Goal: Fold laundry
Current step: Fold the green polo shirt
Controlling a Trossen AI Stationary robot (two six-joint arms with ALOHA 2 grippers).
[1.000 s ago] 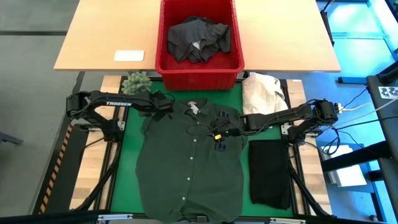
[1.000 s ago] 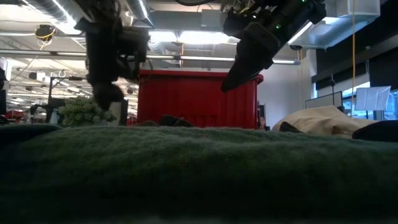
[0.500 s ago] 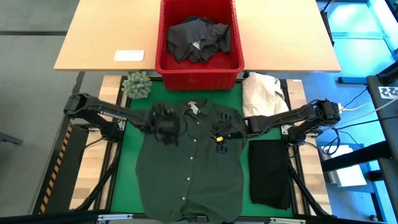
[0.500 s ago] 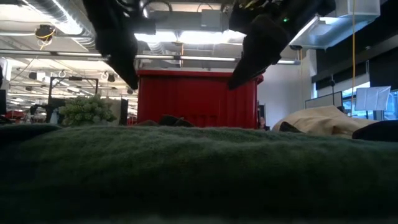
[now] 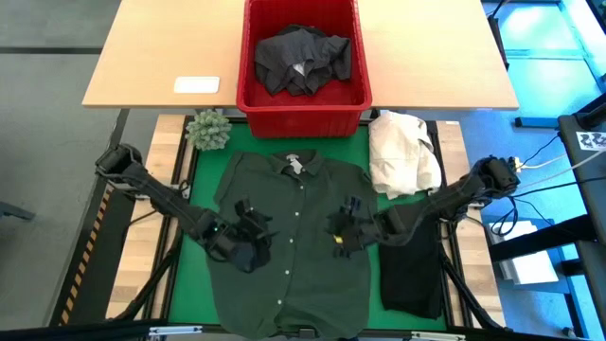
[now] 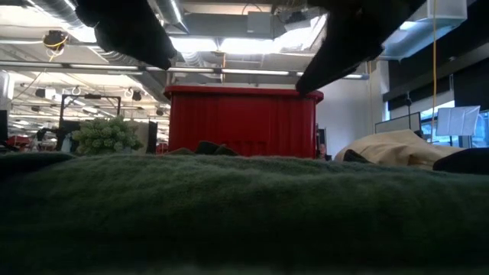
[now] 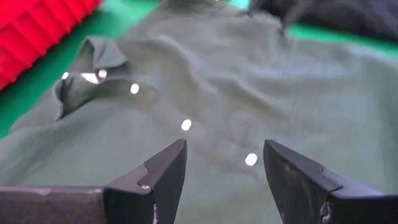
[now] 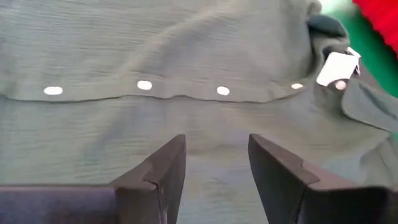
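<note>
Fingers of left gripper and right gripper parted, empty, above green shirt spread unfolded before red basket; black garment folded beside shirt; grey garment waiting in basket; folding judged barely begun.

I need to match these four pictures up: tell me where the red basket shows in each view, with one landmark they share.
High view: red basket at top centre, holding a dark grey garment.
Low view: basket at centre, behind the dark green shirt.
Left wrist view: a strip of it in the upper left corner.
Right wrist view: a sliver in the upper right corner.
Shared landmark: the shirt, spread in front of the basket.
</note>
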